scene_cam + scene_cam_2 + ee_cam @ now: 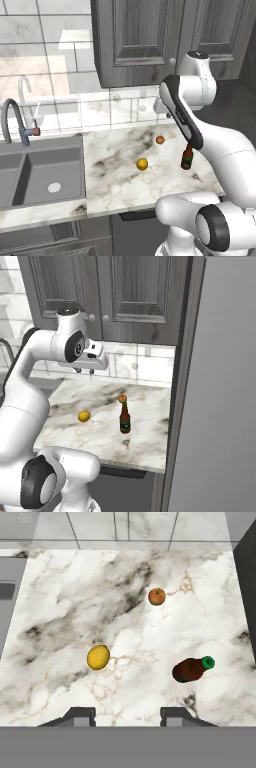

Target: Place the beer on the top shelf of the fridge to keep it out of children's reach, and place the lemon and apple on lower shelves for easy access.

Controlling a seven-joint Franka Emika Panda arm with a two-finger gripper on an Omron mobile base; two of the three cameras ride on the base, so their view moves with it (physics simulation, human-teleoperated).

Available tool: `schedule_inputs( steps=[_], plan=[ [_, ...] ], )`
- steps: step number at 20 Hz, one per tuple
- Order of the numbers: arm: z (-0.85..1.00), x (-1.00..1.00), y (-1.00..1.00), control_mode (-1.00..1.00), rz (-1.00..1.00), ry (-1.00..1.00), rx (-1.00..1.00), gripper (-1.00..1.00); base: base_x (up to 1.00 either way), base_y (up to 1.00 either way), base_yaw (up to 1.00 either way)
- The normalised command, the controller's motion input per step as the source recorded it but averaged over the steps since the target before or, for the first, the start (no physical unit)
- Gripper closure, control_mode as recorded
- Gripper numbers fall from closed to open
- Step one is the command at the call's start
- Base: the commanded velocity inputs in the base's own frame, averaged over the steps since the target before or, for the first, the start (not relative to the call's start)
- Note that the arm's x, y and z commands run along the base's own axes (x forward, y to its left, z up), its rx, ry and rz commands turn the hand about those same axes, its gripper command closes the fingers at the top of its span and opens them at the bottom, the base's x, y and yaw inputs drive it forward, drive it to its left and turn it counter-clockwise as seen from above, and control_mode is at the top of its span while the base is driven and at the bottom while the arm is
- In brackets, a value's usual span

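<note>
**A:** So, how far is the task, in your opinion?

**B:** Almost nothing is done yet, I think. The beer [124,418] stands upright on the marble surface [60,612], toward the side nearest the fridge [220,386]. The lemon [98,657] lies near the middle of the surface, and the apple [157,596] is further back, toward the tiled wall. All three are well apart from each other.

**A:** And the fridge? Is it open?

**B:** As far as I can see, no. In the right base view only its flat grey door and side show; I cannot see any shelf, so the top shelf and the lower shelves are hidden behind the door.

**A:** What does the hand do?

**B:** The hand [84,372] hangs high above the surface and looks down on the three things. Its fingers [80,716] are spread wide apart and they clamp nothing; no object is between them.

**A:** Then what is left?

**B:** Everything, by my judgement. The door must be opened, the beer must go on the highest pane, and both fruits on lower panes. Probably the door comes first, but this is only my guess.
</note>
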Motion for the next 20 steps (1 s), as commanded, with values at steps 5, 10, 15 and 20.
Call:
schedule_inputs(
  steps=[5, 10, 15, 20],
  plan=[
    [-0.07, -0.15, 0.0, -1.0, -0.01, -0.05, 0.0, -1.0, 0.0, 0.0, 0.0],
    [-0.42, -0.25, 0.08, -1.0, -0.08, -0.17, 0.0, -1.0, 0.0, 0.0, 0.0],
    [-0.48, -0.06, 0.29, -1.0, -0.01, -0.06, 0.0, -1.0, 0.0, 0.0, 0.0],
    [-0.55, 0.0, 0.4, -1.0, -0.02, 0.0, 0.0, -1.0, 0.0, 0.0, 0.0]
  ],
)
